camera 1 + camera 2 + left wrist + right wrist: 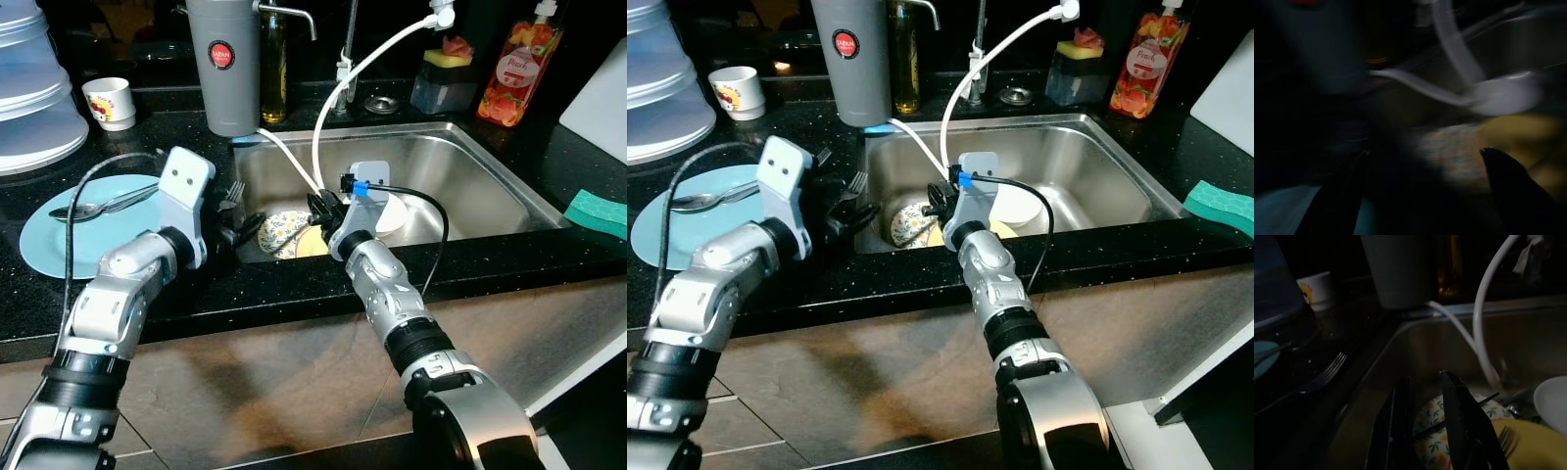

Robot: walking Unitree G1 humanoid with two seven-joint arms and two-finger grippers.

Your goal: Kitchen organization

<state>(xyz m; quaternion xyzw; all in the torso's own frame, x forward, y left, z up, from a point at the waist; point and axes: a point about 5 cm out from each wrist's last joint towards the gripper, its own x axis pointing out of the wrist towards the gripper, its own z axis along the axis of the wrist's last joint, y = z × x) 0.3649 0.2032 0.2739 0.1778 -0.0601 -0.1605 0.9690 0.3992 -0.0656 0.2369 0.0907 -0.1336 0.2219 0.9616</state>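
Below, my right gripper (1422,423) hangs over the floral plate (1432,431), fingers slightly apart, tips in view. Blurred, my left gripper (1422,161) gapes wide at the sink (460,157) edge

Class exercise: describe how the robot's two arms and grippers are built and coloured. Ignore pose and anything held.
Both arms are silver segmented shells with black joint bands. The left gripper and right gripper each have two long black fingers. A pale grey wrist block tops each arm; the right one carries a blue connector. Black cables loop from both wrists.

Both arms (127,284) reach forward; left gripper (1420,161) fingers spread apart, right gripper (1425,396) fingers nearly closed.
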